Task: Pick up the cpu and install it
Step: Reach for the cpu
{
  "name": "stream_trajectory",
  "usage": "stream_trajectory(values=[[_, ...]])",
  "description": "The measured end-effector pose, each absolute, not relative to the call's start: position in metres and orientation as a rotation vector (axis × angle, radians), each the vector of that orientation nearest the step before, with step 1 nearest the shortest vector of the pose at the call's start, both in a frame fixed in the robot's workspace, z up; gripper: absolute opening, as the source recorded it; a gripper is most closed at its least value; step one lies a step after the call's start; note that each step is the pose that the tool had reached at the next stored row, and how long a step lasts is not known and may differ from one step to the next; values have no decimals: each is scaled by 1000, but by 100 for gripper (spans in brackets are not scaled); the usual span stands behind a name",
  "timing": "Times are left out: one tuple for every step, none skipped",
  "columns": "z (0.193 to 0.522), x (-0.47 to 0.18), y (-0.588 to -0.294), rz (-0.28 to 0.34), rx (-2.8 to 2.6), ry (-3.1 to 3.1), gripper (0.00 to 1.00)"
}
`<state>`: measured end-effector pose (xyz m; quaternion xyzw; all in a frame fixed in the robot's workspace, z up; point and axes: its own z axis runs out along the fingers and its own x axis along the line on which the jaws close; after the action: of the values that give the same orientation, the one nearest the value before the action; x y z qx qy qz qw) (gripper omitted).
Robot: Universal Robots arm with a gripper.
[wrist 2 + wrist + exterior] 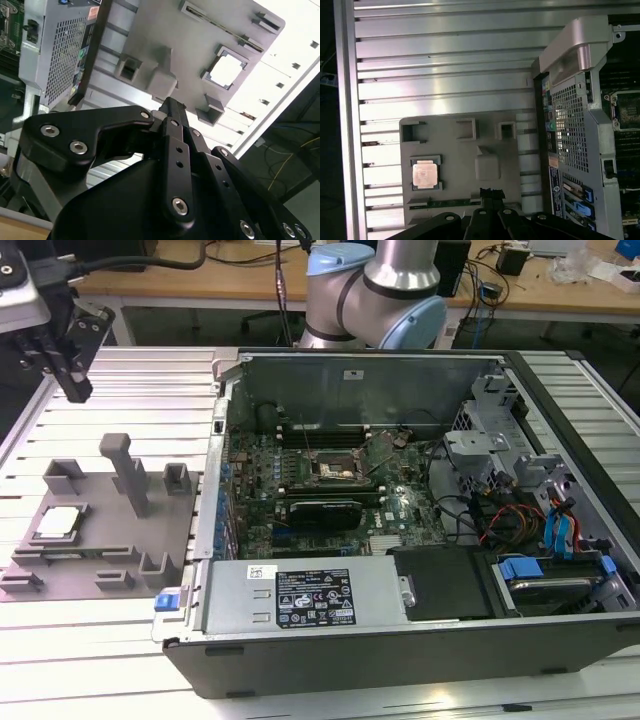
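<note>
Cpu [58, 522] flat in a pocket of the grey fixture [100, 550], by the bench [120, 380] edge at the exterior view's left. End effector [76, 388] clenched on nothing, high above, well apart. Looks light, stiff, slick-topped, fragile underneath; best gripped by 2 opposite pale edges.

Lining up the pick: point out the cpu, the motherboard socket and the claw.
cpu [425, 175]: first wrist view, centre of its metal top.
motherboard socket [333, 472]: exterior view, middle of its frame.
claw [79, 392]: exterior view, at its tip.
</note>
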<state>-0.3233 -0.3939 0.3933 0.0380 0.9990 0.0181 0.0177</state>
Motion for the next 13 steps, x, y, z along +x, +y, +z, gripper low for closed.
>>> stream_trajectory(values=[[393,-326,-394,56,118,3103,11],[393,-329,-394,56,118,3102,11],[393,-333,-394,56,118,3101,11],[392,-335,-394,57,118,3100,11],[391,-338,-394,57,118,3100,11],[390,-339,-394,56,118,3099,11],[388,-343,-394,56,118,3099,11],[385,-346,-394,57,118,3098,11],[384,-348,-394,57,118,3098,11],[383,-350,-394,56,118,3098,11],[381,-353,-394,56,118,3098,11],[379,-355,-394,56,118,3098,11],[378,-356,-394,56,117,3098,11]])
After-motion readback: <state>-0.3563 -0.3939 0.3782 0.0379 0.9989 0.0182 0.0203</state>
